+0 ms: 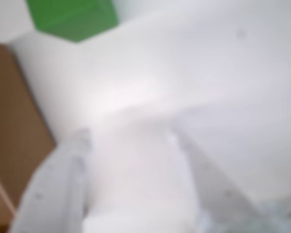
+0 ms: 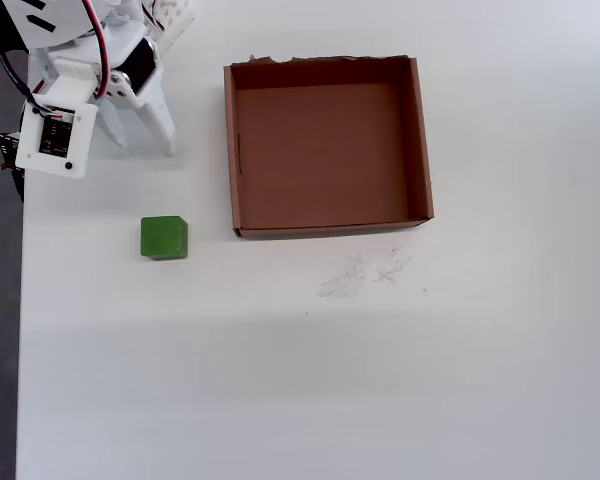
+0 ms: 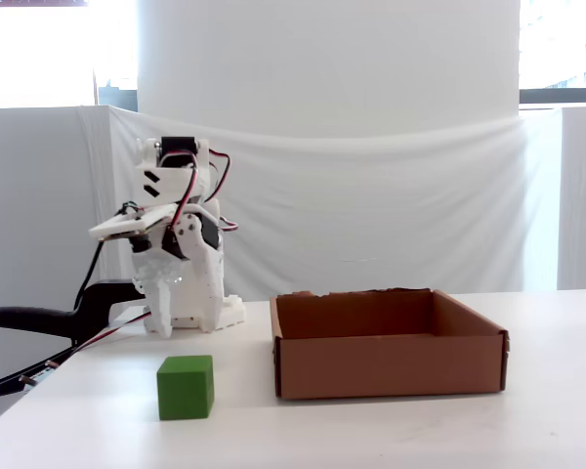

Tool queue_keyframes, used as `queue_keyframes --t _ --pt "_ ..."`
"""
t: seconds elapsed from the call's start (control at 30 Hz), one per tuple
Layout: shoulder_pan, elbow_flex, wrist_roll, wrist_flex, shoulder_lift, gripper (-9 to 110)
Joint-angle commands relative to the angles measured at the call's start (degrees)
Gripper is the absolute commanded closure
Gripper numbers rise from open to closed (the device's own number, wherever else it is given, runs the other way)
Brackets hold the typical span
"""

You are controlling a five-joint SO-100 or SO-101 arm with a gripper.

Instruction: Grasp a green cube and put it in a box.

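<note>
While the small matte green cube (image 2: pixel 164 237) sits square-on, no long axis, left of the shallow brown cardboard box (image 2: pixel 423 140), the white two-finger gripper (image 2: pixel 140 142) hangs parted and empty, wrist view blurred.

Green cube (image 2: pixel 164 237): matt, smooth faces. Box (image 2: pixel 328 231): plain brown cardboard, dull finish, ragged torn rim. Table (image 2: pixel 280 380): smooth white surface with faint grey scuffs. Gripper (image 2: pixel 141 140): white plastic. Backdrop (image 3: pixel 371 215): white draped cloth.
</note>
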Motion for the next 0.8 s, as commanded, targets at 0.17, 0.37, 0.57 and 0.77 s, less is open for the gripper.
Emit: queue_keyframes --t 0.17,0.37,0.57,0.77 --pt "-0.6 -0.3 0.4 0.1 -0.4 80" --pt "-1.1 -0.3 0.4 0.1 -0.4 80" --pt "-1.1 -0.3 0.5 0.1 -0.4 79" --pt "-0.1 -0.2 1.1 0.0 -0.4 78"
